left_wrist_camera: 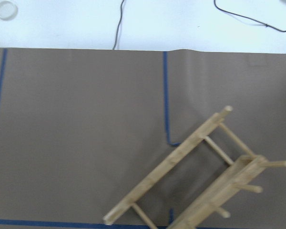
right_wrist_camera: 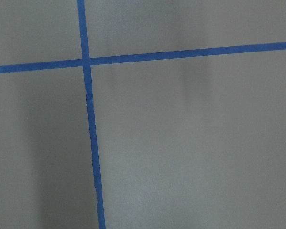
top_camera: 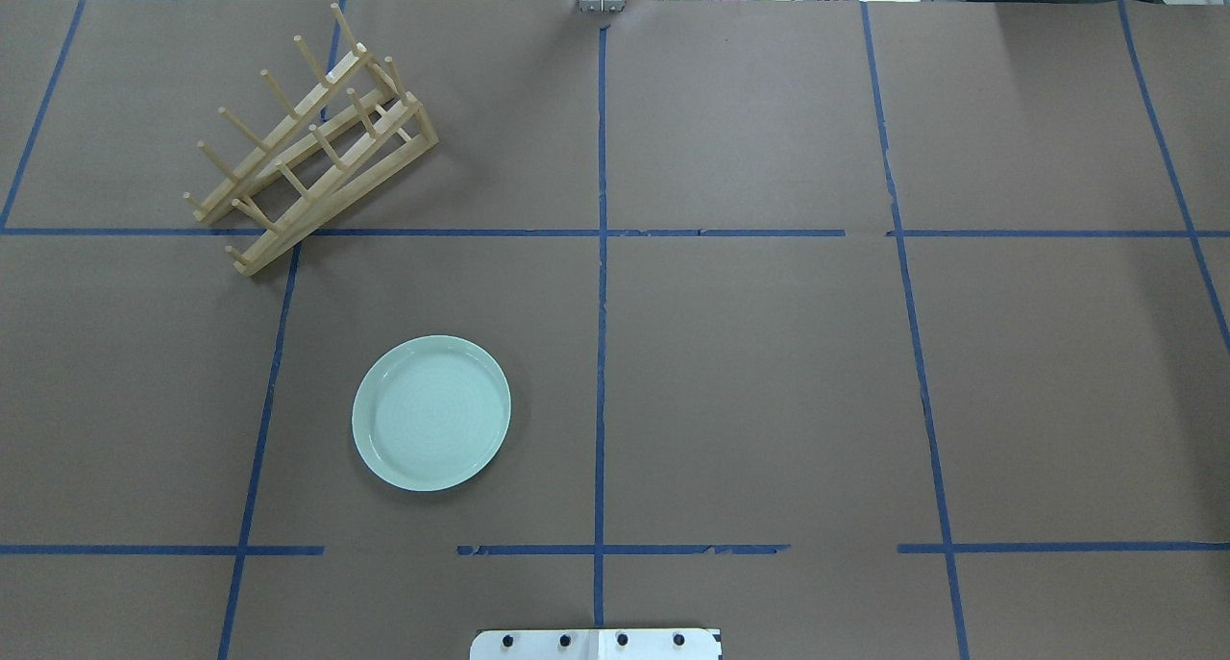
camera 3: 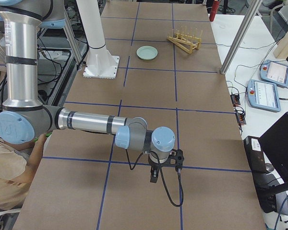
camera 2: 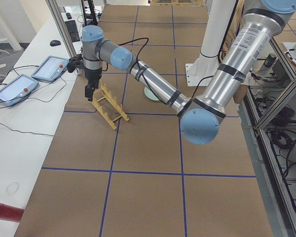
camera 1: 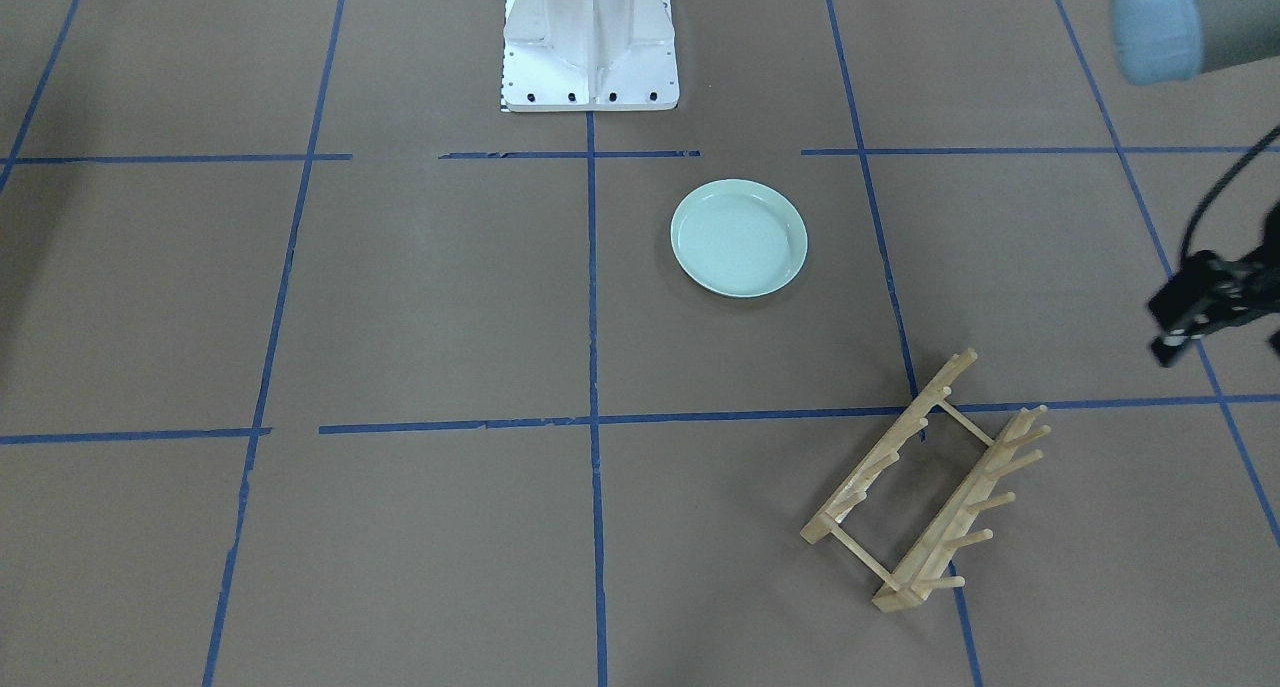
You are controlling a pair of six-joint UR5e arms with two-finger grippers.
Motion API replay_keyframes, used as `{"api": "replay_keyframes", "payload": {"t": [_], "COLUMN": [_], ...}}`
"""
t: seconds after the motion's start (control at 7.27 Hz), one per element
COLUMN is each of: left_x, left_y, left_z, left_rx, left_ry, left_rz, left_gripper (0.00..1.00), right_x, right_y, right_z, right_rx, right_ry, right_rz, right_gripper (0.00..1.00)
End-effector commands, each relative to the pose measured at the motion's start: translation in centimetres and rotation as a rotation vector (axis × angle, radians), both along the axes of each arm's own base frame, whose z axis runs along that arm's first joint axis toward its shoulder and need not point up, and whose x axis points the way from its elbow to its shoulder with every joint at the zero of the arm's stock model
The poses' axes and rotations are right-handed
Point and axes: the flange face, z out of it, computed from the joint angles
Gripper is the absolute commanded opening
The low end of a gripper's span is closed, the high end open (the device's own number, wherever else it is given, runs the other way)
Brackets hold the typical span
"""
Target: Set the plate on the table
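Note:
The pale mint-green plate lies flat on the brown table, right side up, with nothing touching it. It also shows in the front view and in the right side view. My left gripper hangs over the far end of the wooden peg rack, well away from the plate. Its black body is cut off at the front view's right edge, but it is open. My right gripper hangs low over bare table far from the plate. I cannot tell its state.
The wooden rack holds nothing and sits askew across a blue tape line. It fills the lower right of the left wrist view. The white robot base stands behind the plate. Tablets lie beyond the table edge. A person sits nearby.

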Motion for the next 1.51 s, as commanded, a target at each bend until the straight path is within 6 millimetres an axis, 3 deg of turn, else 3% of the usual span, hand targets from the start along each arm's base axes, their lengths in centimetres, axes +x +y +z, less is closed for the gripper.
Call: {"api": "replay_keyframes", "payload": {"t": [0.0,0.14,0.28,0.41,0.55,0.69,0.83,0.96,1.38], "left_x": [-13.2,-20.0,-20.2,-19.5,-18.8,-17.4,-12.9,-10.6,-10.7], "left_y": [6.7,10.2,13.6,15.7,16.4,15.7,14.1,13.2,13.4], "left_z": [14.5,21.0,23.2,24.5,25.5,24.7,24.2,24.4,25.4], "left_rx": [-0.022,-0.054,-0.049,-0.069,-0.106,-0.17,-0.19,-0.144,-0.148], "left_ry": [-0.019,-0.008,-0.012,0.0,0.059,0.159,0.156,0.151,0.141], "left_rz": [0.085,0.082,0.121,0.124,0.093,-0.003,0.055,0.105,0.103], "left_gripper": [1.0,1.0,1.0,1.0,1.0,1.0,1.0,1.0,1.0], "right_x": [0.0,0.0,0.0,0.0,0.0,0.0,0.0,0.0,0.0], "right_y": [0.0,0.0,0.0,0.0,0.0,0.1,0.0,0.0,0.0], "right_z": [0.0,0.0,0.0,0.0,0.0,0.0,0.0,0.0,0.0], "right_rx": [0.001,0.001,0.001,0.001,0.001,-0.001,0.001,0.001,0.001], "right_ry": [0.0,0.0,0.0,0.0,0.0,0.0,0.0,0.0,0.0], "right_rz": [0.0,0.0,0.0,0.0,0.0,0.0,0.0,0.0,0.0], "right_gripper": [1.0,1.0,1.0,1.0,1.0,1.0,1.0,1.0,1.0]}}
